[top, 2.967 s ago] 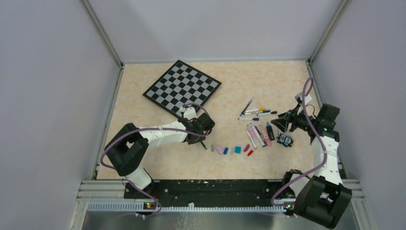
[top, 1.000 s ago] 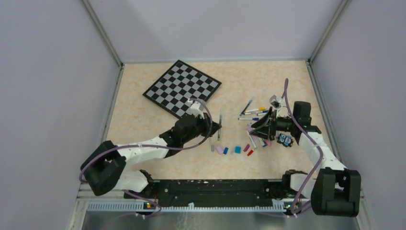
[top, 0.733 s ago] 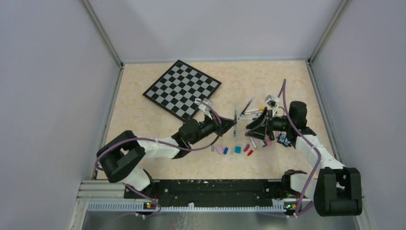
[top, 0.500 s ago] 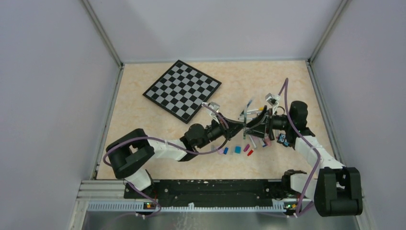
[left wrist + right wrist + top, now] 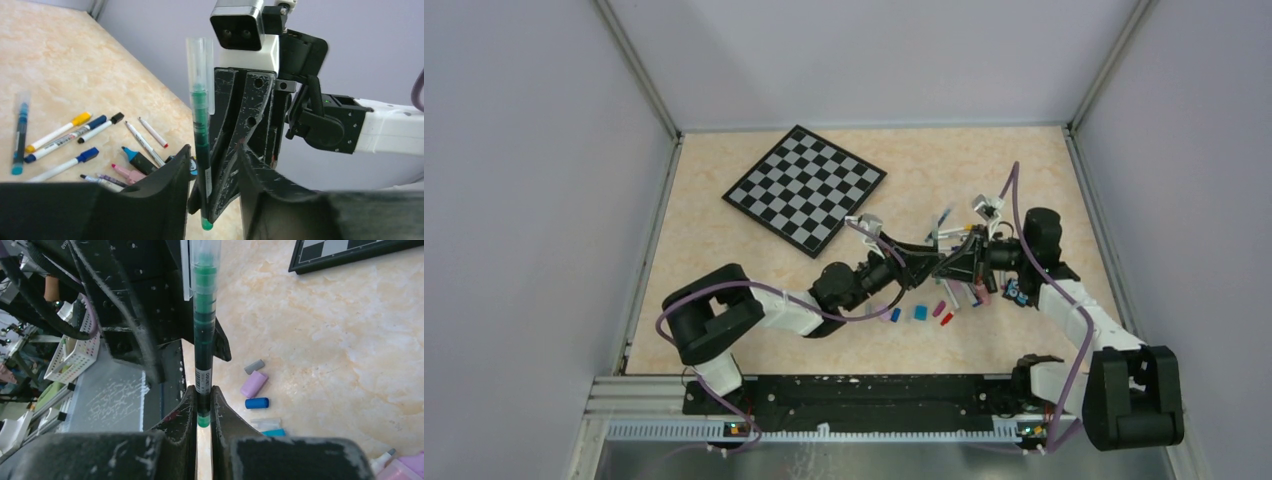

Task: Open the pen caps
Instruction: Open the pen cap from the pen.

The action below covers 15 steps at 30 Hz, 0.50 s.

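right now the two arms meet over the middle of the table (image 5: 724, 270), high above the scattered pens. the right gripper (image 5: 202, 392) has its two fingers pressed together on the lower end of a green pen (image 5: 202, 340), pinching it just above its bottom end. the pen stands upright in both wrist views. its clear cap (image 5: 200, 65) is still on the upper end, with the green tip showing through it. the left gripper (image 5: 213, 150) faces the right one from the other side. its fingers stand apart, one on each side of the pen's lower part, and i cannot tell whether the nearer finger touches the barrel.

down on the table, loose caps lie in a short row near the front: a grey cap (image 5: 255, 366), a lilac cap (image 5: 253, 384), a blue cap (image 5: 257, 403) and a teal cap (image 5: 274, 432). in the top view a pink cap (image 5: 939, 308) and a red cap (image 5: 946, 318) lie just to the right of them.

behind the grippers a group of thin pens (image 5: 65, 132) lies flat, with yellow, blue and black caps on their ends. some pink highlighters (image 5: 975, 288) lie beside them, partly hidden under the right arm. a small black-and-blue figure (image 5: 1016, 292) sits near the right arm. a checkered board (image 5: 805, 186) lies well apart at the back left.
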Each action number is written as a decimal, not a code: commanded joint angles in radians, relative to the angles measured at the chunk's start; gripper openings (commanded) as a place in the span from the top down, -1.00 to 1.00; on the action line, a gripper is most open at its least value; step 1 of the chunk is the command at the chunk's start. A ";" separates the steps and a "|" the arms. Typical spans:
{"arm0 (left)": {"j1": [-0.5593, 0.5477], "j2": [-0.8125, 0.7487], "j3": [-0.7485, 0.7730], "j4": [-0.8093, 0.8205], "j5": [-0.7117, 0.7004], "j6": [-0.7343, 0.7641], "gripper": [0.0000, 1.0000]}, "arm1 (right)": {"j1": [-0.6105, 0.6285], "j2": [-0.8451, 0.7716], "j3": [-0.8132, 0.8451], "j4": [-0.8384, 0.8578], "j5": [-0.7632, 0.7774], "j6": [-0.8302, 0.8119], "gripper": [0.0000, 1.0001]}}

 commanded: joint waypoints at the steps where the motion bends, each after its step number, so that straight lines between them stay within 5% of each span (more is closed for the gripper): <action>1: 0.006 -0.013 -0.033 0.195 0.032 0.015 -0.10 | 0.018 0.018 0.129 -0.341 -0.055 -0.354 1.00; 4: 0.073 -0.050 -0.068 0.207 0.202 -0.021 -0.48 | 0.017 0.039 0.189 -0.616 -0.076 -0.614 1.00; 8: 0.190 -0.077 -0.043 0.100 0.454 -0.159 -0.65 | 0.017 0.044 0.204 -0.686 -0.046 -0.710 1.00; 15: 0.199 -0.176 0.048 -0.344 0.321 -0.129 -0.66 | 0.037 0.041 0.211 -0.723 0.091 -0.752 1.00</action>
